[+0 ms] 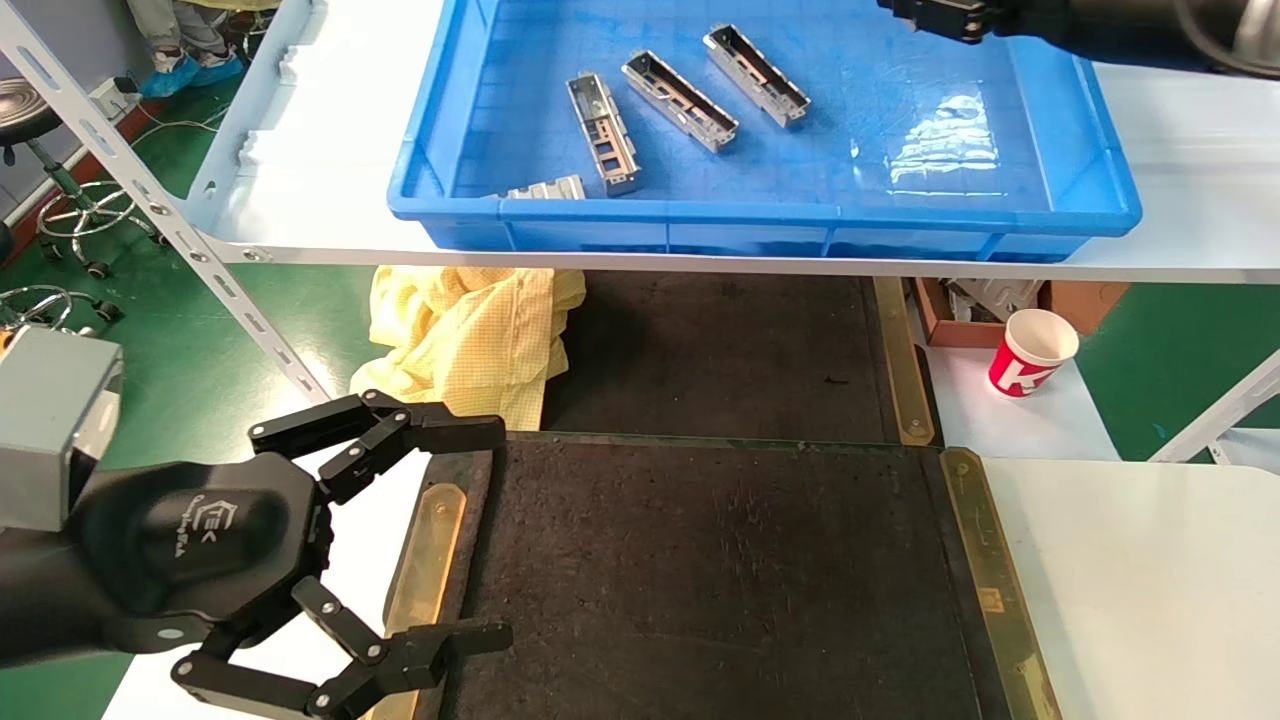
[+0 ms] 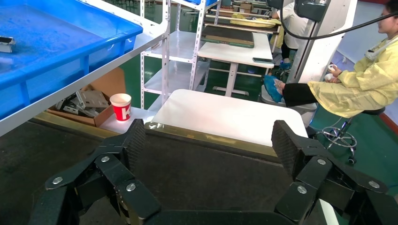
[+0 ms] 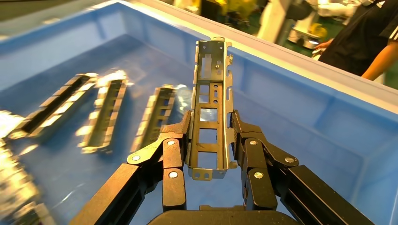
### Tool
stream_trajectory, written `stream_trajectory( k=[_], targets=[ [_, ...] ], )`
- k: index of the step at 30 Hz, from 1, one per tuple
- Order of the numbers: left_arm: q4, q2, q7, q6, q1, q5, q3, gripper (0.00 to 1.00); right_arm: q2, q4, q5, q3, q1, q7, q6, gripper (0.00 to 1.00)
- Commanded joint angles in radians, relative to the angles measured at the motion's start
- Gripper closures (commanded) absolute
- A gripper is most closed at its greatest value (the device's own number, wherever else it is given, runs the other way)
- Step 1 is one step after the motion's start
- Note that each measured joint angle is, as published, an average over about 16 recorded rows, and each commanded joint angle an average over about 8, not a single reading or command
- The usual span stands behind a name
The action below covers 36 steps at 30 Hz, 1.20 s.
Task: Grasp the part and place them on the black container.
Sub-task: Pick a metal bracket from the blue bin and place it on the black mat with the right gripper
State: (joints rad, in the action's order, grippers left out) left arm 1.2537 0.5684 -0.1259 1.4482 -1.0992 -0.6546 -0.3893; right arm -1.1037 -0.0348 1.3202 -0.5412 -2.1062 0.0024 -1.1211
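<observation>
Left gripper (image 1: 415, 535) sits closest to the head camera, jaws spread wide and holding nothing, hanging over the near-left corner of the black container (image 1: 720, 580). Looks parked.

Right gripper (image 3: 209, 140) is the working one: jaws closed on the part (image 3: 210, 112), pinching its two long side walls toward the near end, so the piece sticks out lengthwise past the fingertips. In the head view only that gripper's tip shows, at the top edge over the far right corner of the blue bin (image 1: 1090, 195), which stands on the raised counter (image 1: 1190, 250).

More of these housings (image 1: 680, 100) lie loose on the bin floor, well apart from the held one.

Handling, as I judge it:
- Thin stamped sheet metal, so light and stiff lengthwise, but the open channel walls could flex inward if squeezed hard.
- Bare metal is slick; the cutouts give the pads some edge to bite on.
- Mid-length side grip would keep it balanced. Holding near one end, as now, may let it swing.
- Tray surface looks rough and matte, so it shouldn't slide once set down flat.
</observation>
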Motion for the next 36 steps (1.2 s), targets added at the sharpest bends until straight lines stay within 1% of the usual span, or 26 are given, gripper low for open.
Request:
stream_trajectory(
  k=[1,12,16,21,26,36],
  targets=[
    [0.000,0.000,0.000,0.000,0.000,0.000,0.000,0.00,0.018,-0.003,0.002,-0.002,-0.013,-0.004,-0.050,1.00],
    [0.000,0.000,0.000,0.000,0.000,0.000,0.000,0.00,0.111,-0.016,0.031,-0.026,-0.063,-0.026,-0.370,1.00],
    [0.000,0.000,0.000,0.000,0.000,0.000,0.000,0.00,0.125,-0.024,0.036,-0.033,-0.065,-0.028,-0.450,1.00],
    [0.000,0.000,0.000,0.000,0.000,0.000,0.000,0.00,0.129,-0.069,0.031,-0.050,-0.038,-0.022,-0.483,1.00],
    [0.000,0.000,0.000,0.000,0.000,0.000,0.000,0.00,0.143,-0.172,-0.009,-0.086,0.020,-0.004,-0.490,1.00],
    [0.000,0.000,0.000,0.000,0.000,0.000,0.000,0.00,0.215,-0.451,-0.212,-0.218,0.162,0.085,-0.483,1.00]
  ],
)
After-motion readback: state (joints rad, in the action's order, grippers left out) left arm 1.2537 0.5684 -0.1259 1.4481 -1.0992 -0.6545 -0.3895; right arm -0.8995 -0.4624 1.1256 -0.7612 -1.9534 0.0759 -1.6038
